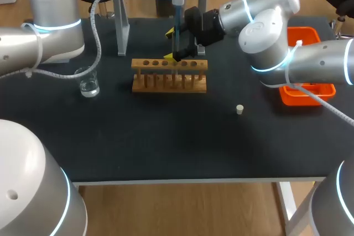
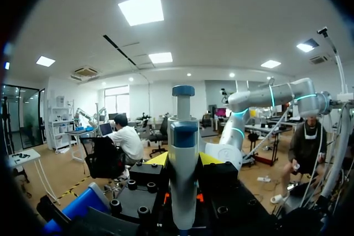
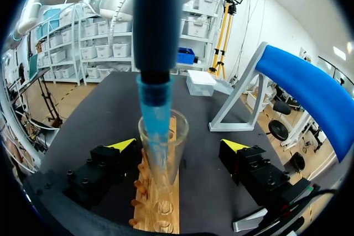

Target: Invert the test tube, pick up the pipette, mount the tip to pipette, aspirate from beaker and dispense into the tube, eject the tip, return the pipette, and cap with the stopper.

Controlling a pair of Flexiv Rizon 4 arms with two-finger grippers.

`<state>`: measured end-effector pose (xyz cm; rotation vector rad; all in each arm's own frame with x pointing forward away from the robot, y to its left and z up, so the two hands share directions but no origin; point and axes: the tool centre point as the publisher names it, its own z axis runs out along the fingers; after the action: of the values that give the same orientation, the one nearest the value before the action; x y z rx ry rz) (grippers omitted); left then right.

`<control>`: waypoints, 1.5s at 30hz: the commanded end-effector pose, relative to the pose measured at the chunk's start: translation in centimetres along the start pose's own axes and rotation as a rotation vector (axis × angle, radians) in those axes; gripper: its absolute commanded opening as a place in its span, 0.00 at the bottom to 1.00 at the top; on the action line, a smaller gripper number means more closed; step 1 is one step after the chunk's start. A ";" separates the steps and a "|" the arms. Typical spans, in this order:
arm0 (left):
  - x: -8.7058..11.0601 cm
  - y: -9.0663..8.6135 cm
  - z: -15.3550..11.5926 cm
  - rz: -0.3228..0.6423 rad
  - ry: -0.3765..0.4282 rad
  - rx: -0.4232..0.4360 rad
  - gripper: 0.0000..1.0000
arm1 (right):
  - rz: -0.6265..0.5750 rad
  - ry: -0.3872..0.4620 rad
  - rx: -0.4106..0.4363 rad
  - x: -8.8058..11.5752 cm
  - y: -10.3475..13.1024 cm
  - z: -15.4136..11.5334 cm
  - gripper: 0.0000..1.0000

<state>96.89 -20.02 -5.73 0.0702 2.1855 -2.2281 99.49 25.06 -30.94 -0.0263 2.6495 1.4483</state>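
Pipette [image 3: 155, 26] down in tube [image 3: 166, 161] between open right jaws (stopper [image 1: 239, 109], beaker [image 1: 88, 83] apart)

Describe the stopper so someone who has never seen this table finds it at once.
Start at the wooden rack on the black table. Nearer the robot, off the rack's right end, sits the stopper: a small pale plug standing alone.
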 end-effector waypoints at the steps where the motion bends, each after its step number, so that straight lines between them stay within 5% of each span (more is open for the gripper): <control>1: 0.2 -0.1 0.1 0.001 -0.006 -0.006 0.00 | 0.001 0.004 0.000 0.0 0.0 -0.3 1.00; 45: 1.6 1.1 0.3 0.036 -0.012 -0.009 0.00 | 0.003 0.002 0.001 0.4 -0.2 -0.6 1.00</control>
<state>95.57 -20.27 -6.82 0.0995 2.1764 -2.1959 99.04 24.55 -30.89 -0.0209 2.6489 1.4495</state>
